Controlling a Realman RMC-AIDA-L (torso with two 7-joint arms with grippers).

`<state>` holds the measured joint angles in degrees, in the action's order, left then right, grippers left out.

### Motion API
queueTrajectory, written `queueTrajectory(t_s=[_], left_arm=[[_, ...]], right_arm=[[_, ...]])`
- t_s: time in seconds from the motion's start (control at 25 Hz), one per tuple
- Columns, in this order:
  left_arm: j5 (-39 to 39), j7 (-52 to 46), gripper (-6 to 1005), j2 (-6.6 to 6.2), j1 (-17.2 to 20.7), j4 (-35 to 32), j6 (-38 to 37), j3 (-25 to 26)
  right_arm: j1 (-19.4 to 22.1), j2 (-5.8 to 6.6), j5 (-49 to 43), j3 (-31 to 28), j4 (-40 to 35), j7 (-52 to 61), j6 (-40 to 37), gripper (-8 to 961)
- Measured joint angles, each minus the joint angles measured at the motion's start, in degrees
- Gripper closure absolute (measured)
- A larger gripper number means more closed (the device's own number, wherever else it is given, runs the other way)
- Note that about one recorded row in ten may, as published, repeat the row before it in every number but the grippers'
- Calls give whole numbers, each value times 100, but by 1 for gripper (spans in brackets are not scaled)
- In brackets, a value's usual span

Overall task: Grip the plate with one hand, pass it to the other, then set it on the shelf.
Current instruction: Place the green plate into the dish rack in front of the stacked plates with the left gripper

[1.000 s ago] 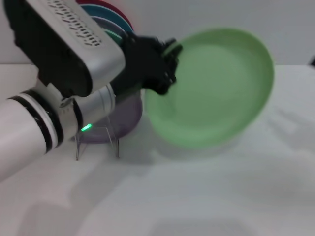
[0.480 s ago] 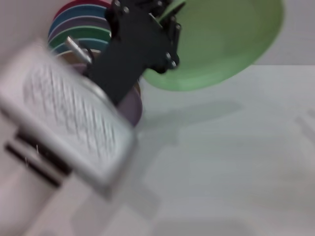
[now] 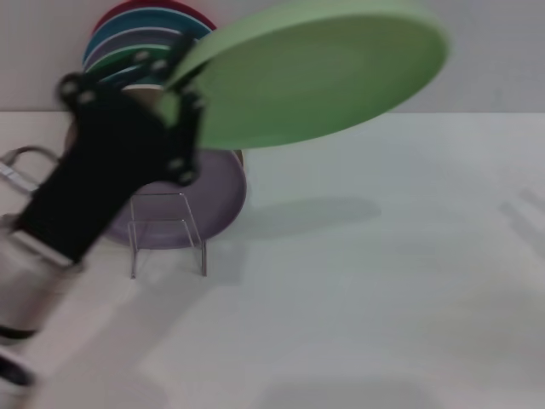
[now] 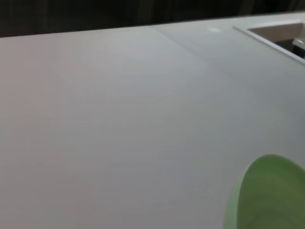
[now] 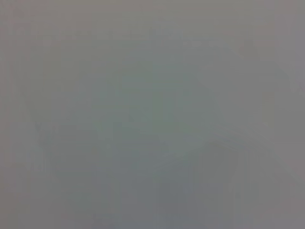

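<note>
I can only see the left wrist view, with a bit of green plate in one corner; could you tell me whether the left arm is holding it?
Observer: Yes. In the head view the left gripper has its jaws closed on the rim of the pale green plate, held tilted above the table.
Operator: Thank you. Where is the rack?
Observer: The wire rack stands on the table near the gripper, with a lavender plate just behind its front supports.
Operator: And the right arm?
Observer: It appears in no view; its wrist camera shows only grey.
</note>
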<state>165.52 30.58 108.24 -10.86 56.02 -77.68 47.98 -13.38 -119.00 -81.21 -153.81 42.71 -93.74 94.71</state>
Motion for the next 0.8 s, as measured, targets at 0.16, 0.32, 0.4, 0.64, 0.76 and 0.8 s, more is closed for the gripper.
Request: queueTrajectory(t_s=[0.16,0.32,0.4,0.64,0.76,0.8], left_arm=[[-5,-1036,930,173,-628,-2115,-1565,459],[3,-1522,930,321,-912,-3256,-2104,819],[3,-1540,930,322,-952,-3446,-2130,846],[6,-1545,930,294,-998,-3740,-2149,820],[7,-1547,930,284,-1048,-4040,-2191,818],[7,-1546,930,282,-1067,-4120,-2198,816]], right_arm=[[-10,0,-17,11,-15,-1,26,364],[-9,0,-18,108,-39,-1,31,364],[-10,0,-18,144,-50,-1,33,364],[-25,0,-18,146,-63,1,33,364],[-30,0,-18,171,-63,2,35,364],[-31,0,-18,205,-63,1,35,364]])
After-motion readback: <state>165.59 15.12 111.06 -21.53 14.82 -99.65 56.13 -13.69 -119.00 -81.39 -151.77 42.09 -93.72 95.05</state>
